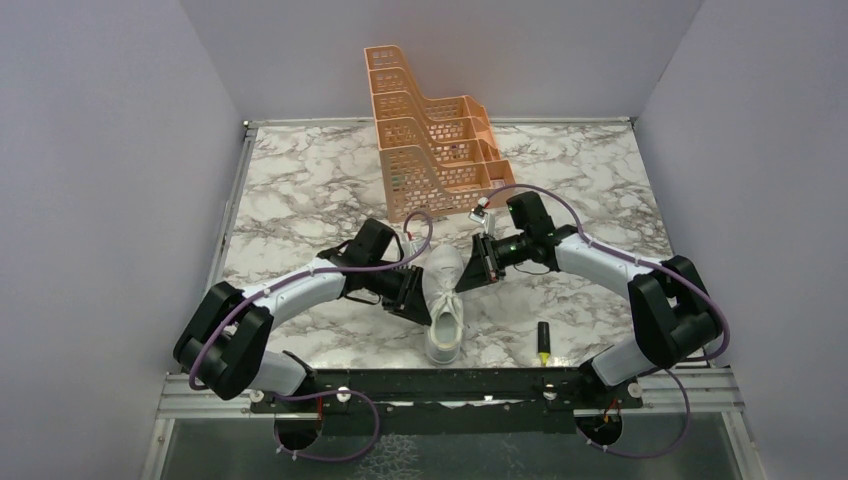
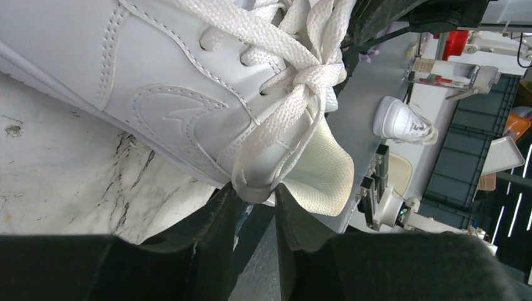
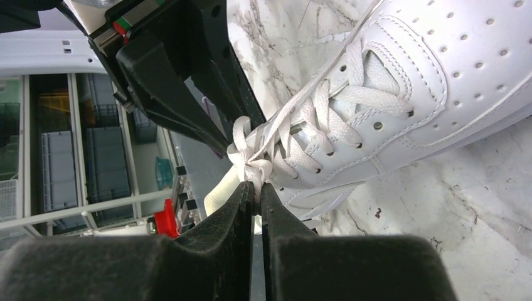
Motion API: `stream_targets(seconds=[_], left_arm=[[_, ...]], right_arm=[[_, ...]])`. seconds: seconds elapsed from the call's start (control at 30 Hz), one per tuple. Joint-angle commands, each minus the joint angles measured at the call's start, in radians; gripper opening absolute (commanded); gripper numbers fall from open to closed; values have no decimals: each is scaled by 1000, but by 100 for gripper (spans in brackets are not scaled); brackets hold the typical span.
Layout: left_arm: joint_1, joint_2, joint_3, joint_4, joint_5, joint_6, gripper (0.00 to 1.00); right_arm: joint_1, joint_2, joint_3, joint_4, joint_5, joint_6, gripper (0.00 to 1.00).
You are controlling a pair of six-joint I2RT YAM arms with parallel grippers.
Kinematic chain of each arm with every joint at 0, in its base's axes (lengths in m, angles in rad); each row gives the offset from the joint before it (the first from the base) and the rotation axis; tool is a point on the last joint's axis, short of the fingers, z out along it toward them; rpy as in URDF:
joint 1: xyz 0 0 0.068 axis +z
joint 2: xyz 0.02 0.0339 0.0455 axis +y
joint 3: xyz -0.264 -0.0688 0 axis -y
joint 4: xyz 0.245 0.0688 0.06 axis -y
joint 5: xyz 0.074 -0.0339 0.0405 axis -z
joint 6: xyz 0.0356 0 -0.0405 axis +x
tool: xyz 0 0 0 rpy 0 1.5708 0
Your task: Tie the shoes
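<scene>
From above, the shoe (image 1: 445, 335) lies on the table (image 1: 300, 190) just in front of the rack (image 1: 430, 150), on the side toward the arm bases, with its length running away from the rack. The left gripper (image 1: 417, 297) and the right gripper (image 1: 477, 268) are at the shoe from opposite sides. Both are in front of the rack, the right one closer to it. A marker (image 1: 544, 342) lies farther from the rack than either gripper, to the right of the shoe and apart from it.

In the left wrist view, the laces (image 2: 251, 28) cross the shoe's upper and gather in a knot (image 2: 317, 76). One loop hangs down from the knot — its folded end sits between the left gripper's fingers (image 2: 213, 219), which stand narrow and are closing on it from both sides. The tongue (image 2: 323, 175) shows just behind the loop.

In the right wrist view, the right gripper's jaws are almost together, pinching a strand of the laces right at the knot. Across the knot, the left gripper's black fingers taper to the other loop and are closing on it. The shoe rests on the table — sole down.
</scene>
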Motion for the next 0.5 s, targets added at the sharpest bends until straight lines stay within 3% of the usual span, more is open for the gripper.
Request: stream_targets(seconds=[0.0, 0.07, 0.13, 0.33, 0.47], left_arm=[[-6, -23, 21, -42, -4, 24, 26], [-6, -41, 18, -60, -11, 24, 22], [-6, -60, 16, -73, -19, 19, 12], [-6, -83, 15, -81, -42, 7, 0], [-6, -78, 29, -114, -65, 12, 0]], right_arm=[[0, -3, 29, -21, 9, -1, 11], [1, -11, 24, -44, 26, 1, 9], [-1, -24, 20, -62, 35, 2, 7], [-8, -68, 6, -89, 64, 16, 1], [-10, -74, 15, -135, 108, 9, 1]])
